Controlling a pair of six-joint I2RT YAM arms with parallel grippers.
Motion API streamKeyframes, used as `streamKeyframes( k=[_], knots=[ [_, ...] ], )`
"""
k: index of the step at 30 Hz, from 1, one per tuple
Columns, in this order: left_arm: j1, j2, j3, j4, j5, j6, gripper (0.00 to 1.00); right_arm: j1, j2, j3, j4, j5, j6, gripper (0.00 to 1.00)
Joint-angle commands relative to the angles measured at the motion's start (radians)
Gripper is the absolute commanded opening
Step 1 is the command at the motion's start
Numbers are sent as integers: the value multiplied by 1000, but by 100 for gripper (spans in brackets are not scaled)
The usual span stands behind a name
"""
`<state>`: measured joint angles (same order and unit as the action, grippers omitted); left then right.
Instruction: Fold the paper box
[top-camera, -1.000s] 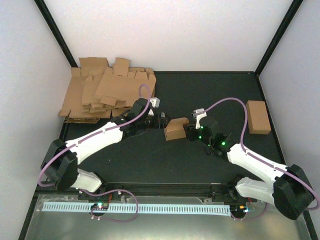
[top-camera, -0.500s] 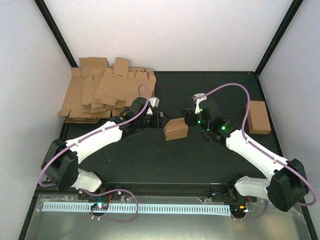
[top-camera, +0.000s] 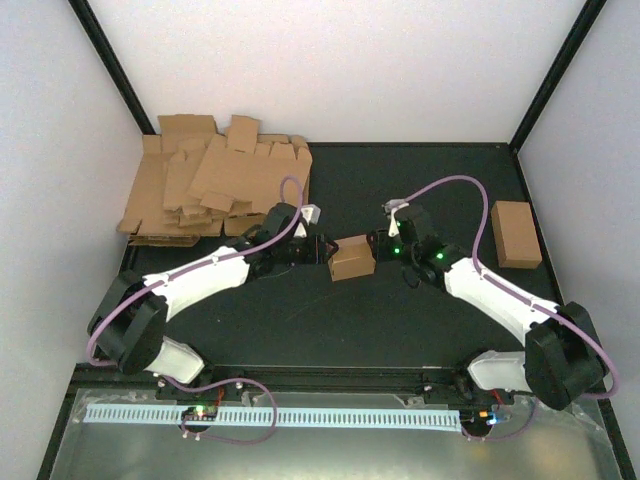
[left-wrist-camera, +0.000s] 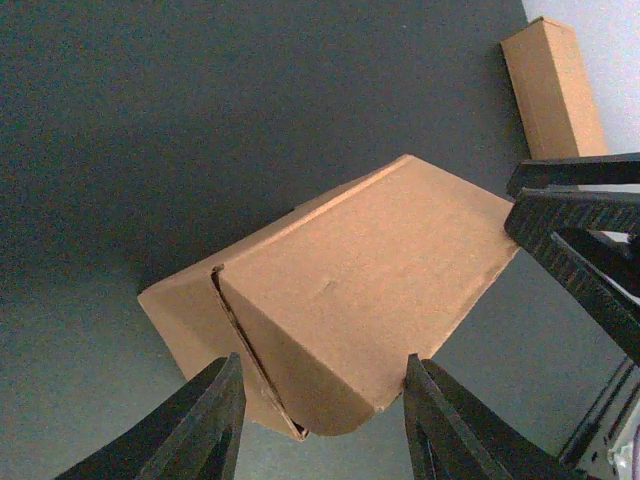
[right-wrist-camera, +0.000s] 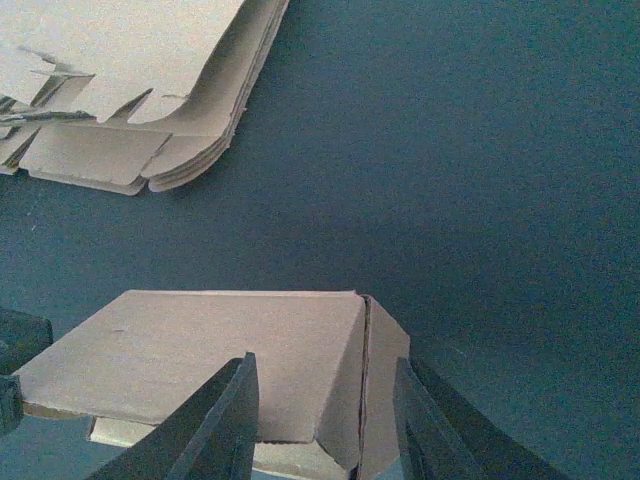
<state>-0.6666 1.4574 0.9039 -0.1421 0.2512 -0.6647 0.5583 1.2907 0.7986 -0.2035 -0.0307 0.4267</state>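
The paper box (top-camera: 352, 259) is a small brown carton at mid-table, tilted, between my two grippers. My left gripper (top-camera: 327, 251) is closing on its left end. In the left wrist view both fingers bracket that end of the box (left-wrist-camera: 360, 290), where a rounded flap is folded in, and the gripper (left-wrist-camera: 322, 365) sits around it. My right gripper (top-camera: 377, 246) is open at the box's right end. In the right wrist view its jaws (right-wrist-camera: 324, 362) straddle the corner where the end flap meets the top face of the box (right-wrist-camera: 200, 350).
A heap of flat cardboard blanks (top-camera: 215, 185) lies at the back left, and also shows in the right wrist view (right-wrist-camera: 130, 90). A second, smooth cardboard brick (top-camera: 516, 234) lies at the right edge of the black mat (top-camera: 420, 180). White walls enclose the table.
My right arm shifted slightly at the box's right end. The box turned and tilted while staying at the left gripper. My left arm shifted slightly right.
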Motion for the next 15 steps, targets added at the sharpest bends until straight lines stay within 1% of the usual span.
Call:
streamKeyframes(
  k=[1,15],
  knots=[
    [6,9,-42,64,47,-41,45,-5,-4,-43,30,-18,18,40],
    [2,20,-119,124,55,-75,38,-5,21,-79,61,-28,15,37]
  ],
)
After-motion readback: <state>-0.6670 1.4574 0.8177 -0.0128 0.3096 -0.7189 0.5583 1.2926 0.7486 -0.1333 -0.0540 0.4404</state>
